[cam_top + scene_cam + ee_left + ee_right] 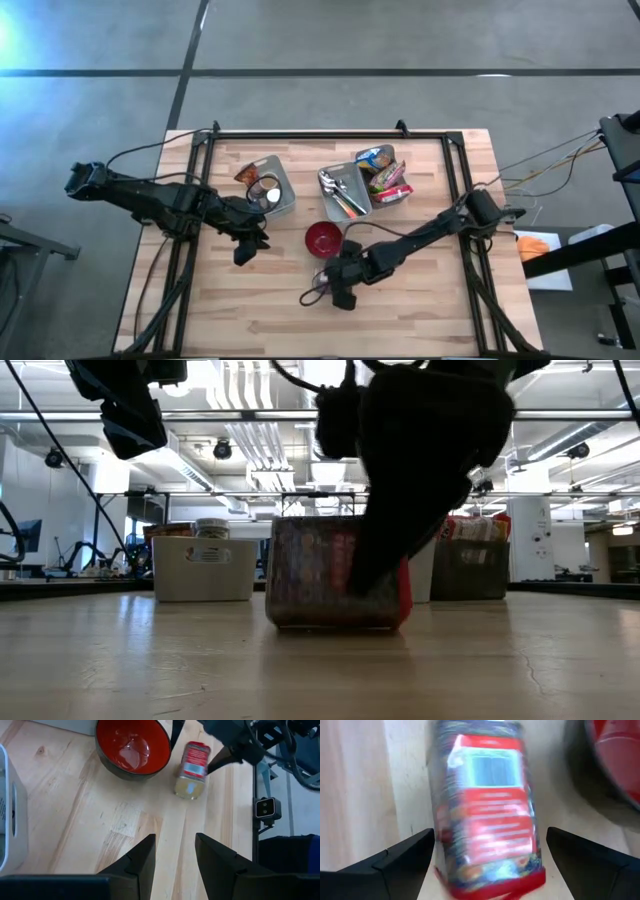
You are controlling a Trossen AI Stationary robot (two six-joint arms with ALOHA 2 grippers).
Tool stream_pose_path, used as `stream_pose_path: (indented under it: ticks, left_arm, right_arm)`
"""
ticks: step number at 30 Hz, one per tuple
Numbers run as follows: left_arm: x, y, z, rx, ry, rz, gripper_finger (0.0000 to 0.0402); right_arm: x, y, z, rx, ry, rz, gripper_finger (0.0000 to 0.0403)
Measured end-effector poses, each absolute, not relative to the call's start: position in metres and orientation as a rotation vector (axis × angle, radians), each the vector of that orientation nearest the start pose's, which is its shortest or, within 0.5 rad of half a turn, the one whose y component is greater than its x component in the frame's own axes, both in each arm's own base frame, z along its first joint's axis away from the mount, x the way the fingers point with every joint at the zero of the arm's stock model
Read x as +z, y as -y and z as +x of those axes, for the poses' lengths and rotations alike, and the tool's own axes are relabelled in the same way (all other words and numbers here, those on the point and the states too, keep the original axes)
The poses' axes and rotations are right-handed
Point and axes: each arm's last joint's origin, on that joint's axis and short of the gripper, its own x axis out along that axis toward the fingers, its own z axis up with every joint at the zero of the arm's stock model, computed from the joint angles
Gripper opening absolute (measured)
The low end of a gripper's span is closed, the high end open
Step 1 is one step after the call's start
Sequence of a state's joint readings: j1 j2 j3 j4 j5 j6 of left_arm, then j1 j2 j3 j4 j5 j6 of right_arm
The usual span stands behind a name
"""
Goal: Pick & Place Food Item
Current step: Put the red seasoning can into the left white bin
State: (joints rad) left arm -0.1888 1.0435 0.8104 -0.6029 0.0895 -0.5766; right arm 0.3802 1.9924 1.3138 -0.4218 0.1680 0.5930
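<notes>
Right end effector, fingers spread, straddles the lying red-labelled cylindrical food jar; centre it before closing.

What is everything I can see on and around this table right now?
Light wooden table: one, holding everything.
Red-labelled food jar: one, lying on its side beside the bowl.
Red bowl with dark outside: one, table centre.
Grey bin with jars: one, left of the bowl, at the back.
Grey bin with metal utensils: one, behind the bowl.
Grey bin with colourful snack packets: one, beside the utensil bin.
Left gripper: dark, empty, waiting left of the bowl.
Right gripper: dark, open, straddling the jar.
</notes>
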Motion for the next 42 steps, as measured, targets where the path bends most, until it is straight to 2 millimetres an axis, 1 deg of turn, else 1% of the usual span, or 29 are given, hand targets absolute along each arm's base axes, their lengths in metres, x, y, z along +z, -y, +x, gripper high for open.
stream_pose_path:
  ticks: [2,5,9,16,22,25,27,29,35,39,42]
  left_arm:
    - [0.262,0.041,0.200,-0.013,-0.888,-0.497,0.0143]
    - [0.262,0.041,0.200,-0.013,-0.888,-0.497,0.0143]
    - [0.262,0.041,0.200,-0.013,-0.887,-0.497,0.0143]
    - [0.262,0.041,0.200,-0.019,-0.890,-0.497,0.0143]
    - [0.262,0.041,0.200,-0.028,-0.890,-0.482,0.0143]
    - [0.262,0.041,0.200,-0.028,-0.890,-0.482,0.0143]
    - [0.262,0.041,0.200,-0.028,-0.890,-0.482,0.0143]
    - [0.262,0.041,0.200,-0.028,-0.890,-0.482,0.0143]
    - [0.262,0.041,0.200,-0.029,-0.890,-0.481,0.0143]
    - [0.262,0.041,0.200,-0.029,-0.890,-0.480,0.0143]
    - [0.262,0.041,0.200,-0.029,-0.890,-0.480,0.0143]
  right_arm:
    - [0.152,-0.146,0.378,-0.142,-1.076,0.211,0.0379]
    - [0.150,-0.146,0.380,-0.156,-1.107,0.188,0.0379]
    - [0.146,-0.146,0.377,-0.160,-1.126,0.178,0.0379]
    - [0.150,-0.150,0.379,-0.135,-1.114,0.166,0.0378]
    - [0.160,-0.153,0.384,-0.075,-1.095,0.101,0.0378]
    - [0.161,-0.154,0.384,-0.057,-1.096,0.078,0.0377]
    - [0.161,-0.153,0.384,-0.055,-1.097,0.074,0.0363]
    - [0.162,-0.154,0.384,-0.054,-1.095,0.075,0.0334]
    - [0.162,-0.154,0.384,-0.037,-1.103,0.088,0.0197]
    - [0.164,-0.156,0.385,0.002,-1.112,0.122,0.0186]
    - [0.168,-0.158,0.386,0.041,-1.125,0.151,0.0186]
